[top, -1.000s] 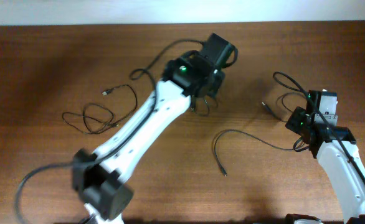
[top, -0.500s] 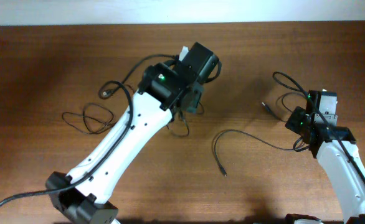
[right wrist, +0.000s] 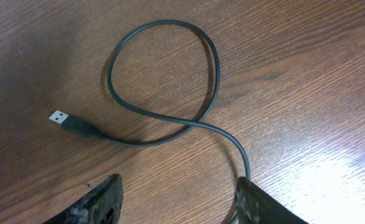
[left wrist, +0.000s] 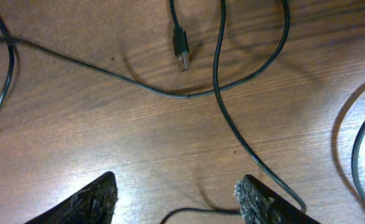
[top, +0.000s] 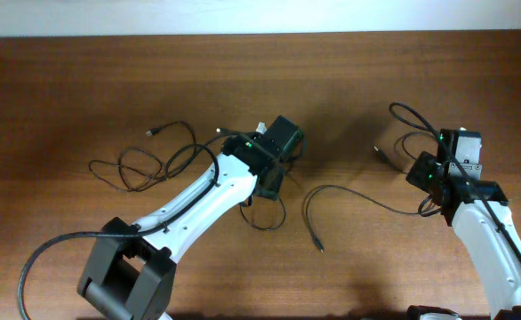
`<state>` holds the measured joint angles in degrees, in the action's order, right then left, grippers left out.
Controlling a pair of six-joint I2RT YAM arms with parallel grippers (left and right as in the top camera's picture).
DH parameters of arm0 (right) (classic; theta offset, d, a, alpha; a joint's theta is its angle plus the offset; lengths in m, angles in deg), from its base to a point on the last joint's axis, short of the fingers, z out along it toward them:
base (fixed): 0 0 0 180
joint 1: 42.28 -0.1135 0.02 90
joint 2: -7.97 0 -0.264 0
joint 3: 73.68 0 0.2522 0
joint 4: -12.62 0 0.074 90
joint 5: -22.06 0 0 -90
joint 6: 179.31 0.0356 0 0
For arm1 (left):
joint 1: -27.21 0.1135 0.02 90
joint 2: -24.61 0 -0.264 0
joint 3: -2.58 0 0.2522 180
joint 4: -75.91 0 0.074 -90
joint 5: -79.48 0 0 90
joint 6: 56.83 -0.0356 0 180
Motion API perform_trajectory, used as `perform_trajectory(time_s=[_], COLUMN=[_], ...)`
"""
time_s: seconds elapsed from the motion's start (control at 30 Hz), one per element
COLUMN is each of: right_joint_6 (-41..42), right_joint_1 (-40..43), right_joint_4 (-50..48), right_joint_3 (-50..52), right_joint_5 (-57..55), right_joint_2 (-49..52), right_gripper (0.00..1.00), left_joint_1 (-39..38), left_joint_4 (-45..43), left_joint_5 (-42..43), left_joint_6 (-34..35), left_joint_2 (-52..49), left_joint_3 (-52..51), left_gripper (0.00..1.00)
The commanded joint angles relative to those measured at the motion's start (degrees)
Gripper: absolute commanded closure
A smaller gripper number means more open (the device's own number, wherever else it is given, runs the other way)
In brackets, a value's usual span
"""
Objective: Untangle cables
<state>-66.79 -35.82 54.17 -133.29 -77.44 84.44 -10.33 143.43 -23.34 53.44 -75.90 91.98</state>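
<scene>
left arm [top: 203, 200] has drawn back, jaws wide above cables [left wrist: 180, 46]; right jaws also apart.

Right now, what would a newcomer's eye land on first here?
Thin black cables sprawl in loose loops over the wooden table. The left arm cuts diagonally to the centre, its gripper open above them. Right wrist view: one cable loop ending in a USB plug.

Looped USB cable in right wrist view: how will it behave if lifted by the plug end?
Probably floppy: the cable lies in a loose self-crossing loop, so it would likely sag and trail, not lift whole. Likely light, being thin. Pulling the plug may draw the loop tighter where it crosses.
</scene>
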Motion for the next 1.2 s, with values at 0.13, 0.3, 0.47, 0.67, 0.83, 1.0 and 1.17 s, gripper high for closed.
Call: perform_trajectory(time_s=[0.13, 0.3, 0.47, 0.67, 0.83, 1.0, 1.17], right_joint_6=[0.4, 0.4, 0.4, 0.4, 0.4, 0.4, 0.4], right_joint_1=[0.3, 0.3, 0.3, 0.3, 0.3, 0.3, 0.3], right_joint_4=[-0.1, -0.2, -0.2, -0.2, -0.4, -0.4, -0.5], right_joint_3=[0.2, 0.2, 0.2, 0.2, 0.2, 0.2, 0.2], right_joint_5=[0.1, 0.1, 0.1, 0.1, 1.6, 1.6, 1.6], right_joint_2=[0.2, 0.2, 0.2, 0.2, 0.2, 0.2, 0.2], right_gripper=[0.42, 0.41, 0.41, 0.41, 0.41, 0.41, 0.41], left_joint_1=[0.2, 0.2, 0.2, 0.2, 0.2, 0.2, 0.2], left_joint_4=[-1.0, -1.3, -5.2, -11.5, -12.4, -12.8, -16.9], left_joint_5=[1.6, 6.4, 6.4, 6.4, 6.4, 6.4, 5.6], left_joint_6=[0.1, 0.1, 0.1, 0.1, 0.1, 0.1, 0.0], left_joint_2=[0.1, 0.1, 0.1, 0.1, 0.1, 0.1, 0.1], left_joint_3=[-1.4, -3.1, -3.3, -3.6, -3.6, -4.5, -5.3], left_gripper=[0.32, 0.31, 0.12, 0.16, 0.3, 0.26, 0.38])
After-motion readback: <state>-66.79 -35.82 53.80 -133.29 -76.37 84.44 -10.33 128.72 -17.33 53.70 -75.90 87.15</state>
